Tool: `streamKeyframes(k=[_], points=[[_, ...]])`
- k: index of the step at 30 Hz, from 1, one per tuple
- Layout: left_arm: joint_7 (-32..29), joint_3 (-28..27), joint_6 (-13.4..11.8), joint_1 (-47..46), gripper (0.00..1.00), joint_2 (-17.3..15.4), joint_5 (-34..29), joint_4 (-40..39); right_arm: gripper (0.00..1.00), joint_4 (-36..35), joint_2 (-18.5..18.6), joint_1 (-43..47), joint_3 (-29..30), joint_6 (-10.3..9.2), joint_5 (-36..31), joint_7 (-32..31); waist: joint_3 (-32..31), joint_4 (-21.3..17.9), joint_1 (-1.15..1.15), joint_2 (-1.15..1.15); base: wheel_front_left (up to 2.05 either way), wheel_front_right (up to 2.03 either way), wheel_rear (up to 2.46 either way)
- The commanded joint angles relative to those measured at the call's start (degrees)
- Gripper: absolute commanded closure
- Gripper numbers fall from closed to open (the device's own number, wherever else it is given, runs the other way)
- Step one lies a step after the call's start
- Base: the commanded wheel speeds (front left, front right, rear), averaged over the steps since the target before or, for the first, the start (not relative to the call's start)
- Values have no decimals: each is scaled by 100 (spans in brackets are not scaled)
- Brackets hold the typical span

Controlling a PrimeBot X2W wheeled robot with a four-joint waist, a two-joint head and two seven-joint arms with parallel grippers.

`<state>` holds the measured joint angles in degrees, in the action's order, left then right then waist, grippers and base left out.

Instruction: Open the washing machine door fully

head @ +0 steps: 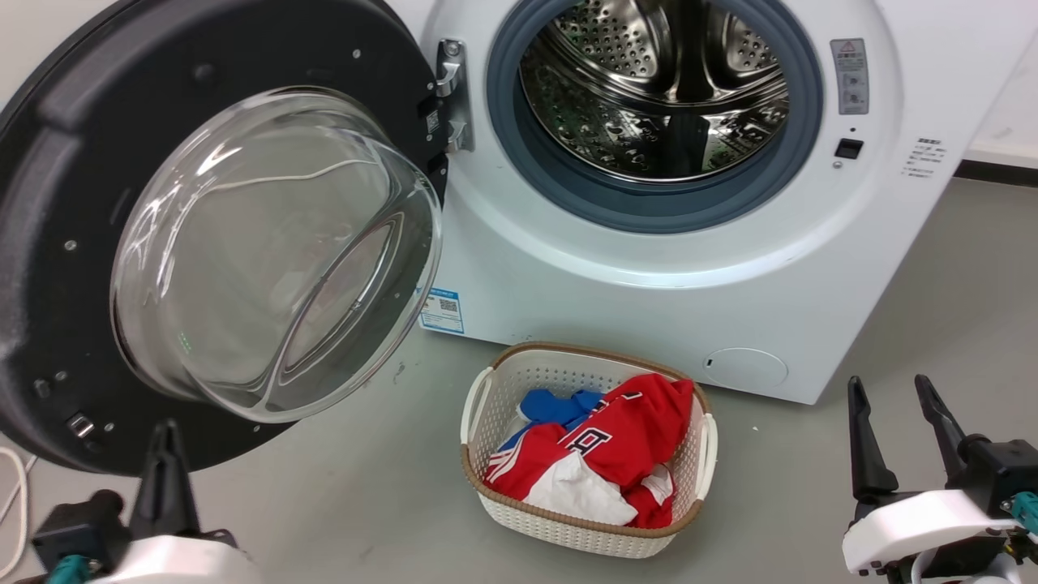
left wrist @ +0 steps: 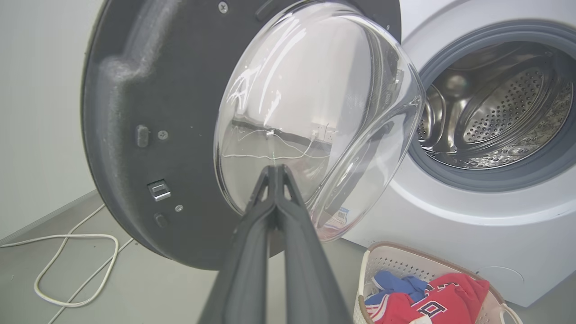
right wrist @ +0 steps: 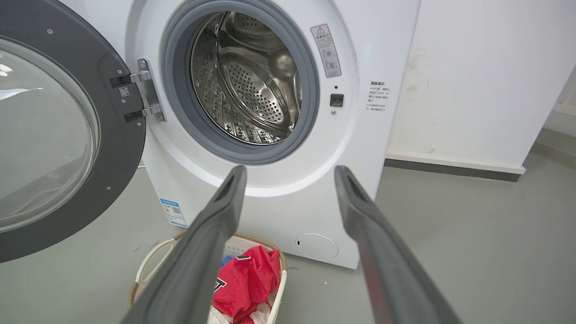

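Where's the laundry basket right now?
Head view, lower centre: the basket sits on the floor before the washing machine, right of the open door.

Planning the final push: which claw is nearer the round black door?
Left. The left claw sits close before the round black door; the right claw sits past the white basket.

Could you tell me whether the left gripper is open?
No, in the left wrist view the left gripper shows its two fingertips pressed together.

Left pincer (left wrist: 274,171), tips together, before the open washing machine door (left wrist: 135,90), perhaps just clear of it.
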<state>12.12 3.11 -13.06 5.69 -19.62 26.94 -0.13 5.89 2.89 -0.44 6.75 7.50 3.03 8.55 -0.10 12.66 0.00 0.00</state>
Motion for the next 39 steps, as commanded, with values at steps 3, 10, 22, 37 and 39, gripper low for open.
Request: streamKeyframes(k=[3,10,22,37,39], points=[[-139,236,-6,44,100,34,-148,-263,0,-30,-3,61,-37,-2,-20,-18,-40,-132,0,0,0,0,0],[-386,765,236,-393,85,-13,-390,-264,0,-56,-3,-24,-181,-1,-55,-80,-71,-626,0,0,0,0,0],[-349,974,237,-552,0,-47,-547,197,0,-79,-4,110,-313,-1,-141,-170,-228,-1474,0,0,0,0,0],[-319,1027,110,-274,0,-46,-528,297,0,-106,75,137,-407,-1,-5,-175,-323,-1408,0,0,0,0,0],[-301,1044,121,-314,0,-67,-558,291,0,-93,80,129,-409,-2,6,-164,-325,-1398,0,0,0,0,0]])
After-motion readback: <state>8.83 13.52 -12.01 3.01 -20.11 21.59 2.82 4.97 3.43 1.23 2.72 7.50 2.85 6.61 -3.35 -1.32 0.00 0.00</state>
